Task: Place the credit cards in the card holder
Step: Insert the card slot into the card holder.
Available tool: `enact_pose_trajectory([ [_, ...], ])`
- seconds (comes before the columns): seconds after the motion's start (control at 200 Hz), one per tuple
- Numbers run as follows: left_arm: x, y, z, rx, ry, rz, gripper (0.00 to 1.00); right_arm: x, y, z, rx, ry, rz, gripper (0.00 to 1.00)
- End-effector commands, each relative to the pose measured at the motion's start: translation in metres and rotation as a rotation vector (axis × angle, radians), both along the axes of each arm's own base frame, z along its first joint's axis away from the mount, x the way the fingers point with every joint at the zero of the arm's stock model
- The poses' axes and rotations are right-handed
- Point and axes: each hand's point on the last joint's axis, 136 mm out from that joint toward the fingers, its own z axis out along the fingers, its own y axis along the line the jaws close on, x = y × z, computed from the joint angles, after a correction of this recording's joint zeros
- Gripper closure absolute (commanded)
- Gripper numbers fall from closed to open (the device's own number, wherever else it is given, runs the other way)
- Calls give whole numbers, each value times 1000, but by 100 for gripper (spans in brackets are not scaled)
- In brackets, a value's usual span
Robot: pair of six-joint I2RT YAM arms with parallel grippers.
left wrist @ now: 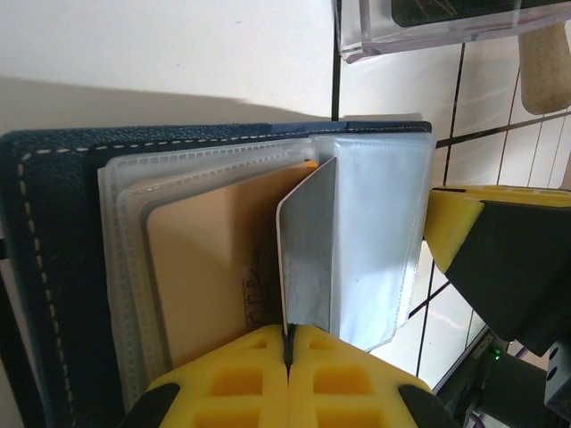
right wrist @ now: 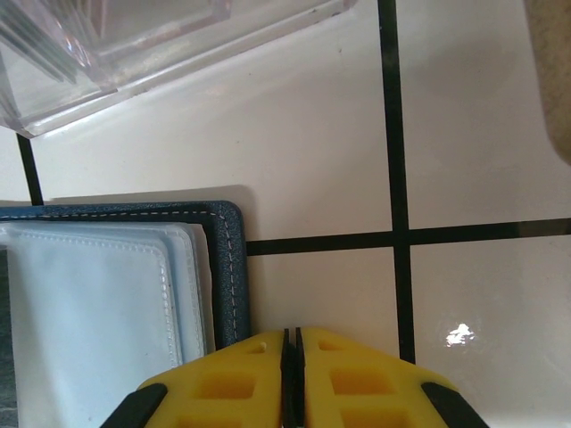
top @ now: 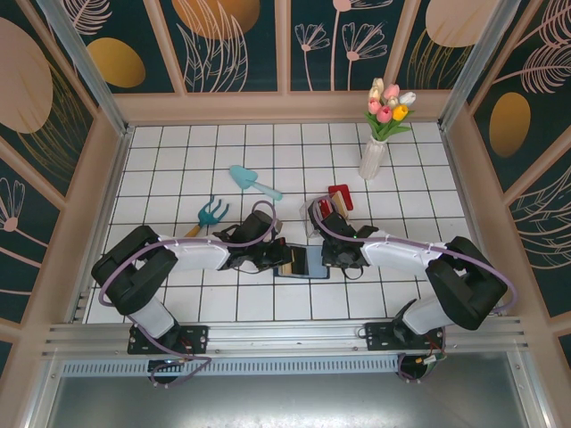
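Observation:
The navy card holder [left wrist: 53, 267] lies open on the tiles, its clear sleeves fanned out. A gold-tan credit card [left wrist: 214, 267] rests flat among the sleeves. My left gripper [left wrist: 290, 332] is shut on the lower edge of a second credit card [left wrist: 310, 259], grey-sheened, which stands on edge over the sleeves beside the tan one. My right gripper [right wrist: 292, 334] is slightly open with nothing visible between its pads, on the tile just right of the holder's corner [right wrist: 223, 267]. In the top view both grippers meet over the card holder [top: 303, 267], the left gripper [top: 284, 259] opposite the right gripper [top: 337, 259].
A clear plastic slotted rack [left wrist: 428, 27] stands just beyond the holder, also in the right wrist view [right wrist: 107, 53]. A red toy shovel [top: 340, 196], a teal scoop [top: 254, 183], a teal rake [top: 210, 214] and a vase of tulips [top: 375, 152] lie farther back.

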Motion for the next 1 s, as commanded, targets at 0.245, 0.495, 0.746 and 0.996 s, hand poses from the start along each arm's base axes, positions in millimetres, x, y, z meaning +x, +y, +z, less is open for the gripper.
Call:
enact_pose_trajectory([
  [0.245,-15,-3,-13,46,46,-115,100,2,4,-4,12,0,0,87],
  [0.495,-8,-16,-12,4,57,-78,95,0,6,-2,31,6,2,89],
  [0.746,-2,-22,-7,-40,60,-20,93,-12,3,-8,64,35,-10,94],
  [0.996,-7,-30,-13,-5,59,-26,88,-14,9,-7,123,37,-32,95],
])
